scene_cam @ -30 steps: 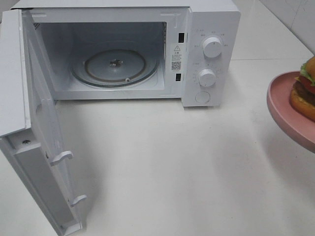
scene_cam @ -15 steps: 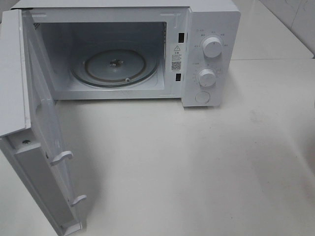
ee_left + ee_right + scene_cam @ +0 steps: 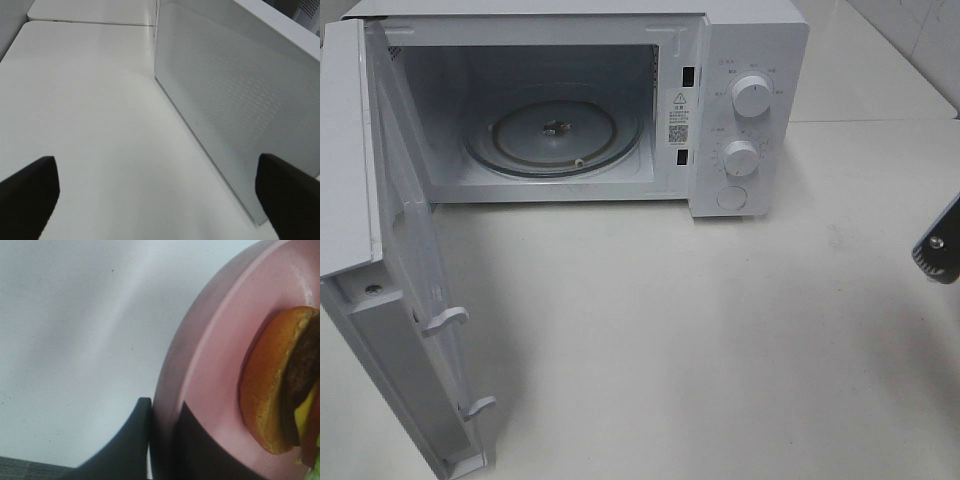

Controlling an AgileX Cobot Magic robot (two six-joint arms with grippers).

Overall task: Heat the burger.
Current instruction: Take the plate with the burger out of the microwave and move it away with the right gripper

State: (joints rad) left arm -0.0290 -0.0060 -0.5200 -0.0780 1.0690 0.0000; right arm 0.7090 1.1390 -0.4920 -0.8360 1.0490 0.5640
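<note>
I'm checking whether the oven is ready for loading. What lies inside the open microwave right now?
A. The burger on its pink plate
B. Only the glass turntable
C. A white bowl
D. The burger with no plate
B: the exterior high view shows the microwave cavity holding only the glass turntable, while the burger sits on the pink plate clamped in the right gripper.

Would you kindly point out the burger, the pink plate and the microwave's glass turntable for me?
burger (image 3: 267,385), right wrist view, on the golden bun.
pink plate (image 3: 220,365), right wrist view, on its bare inner surface.
glass turntable (image 3: 520,140), exterior high view, on the glass left of its hub.
</note>
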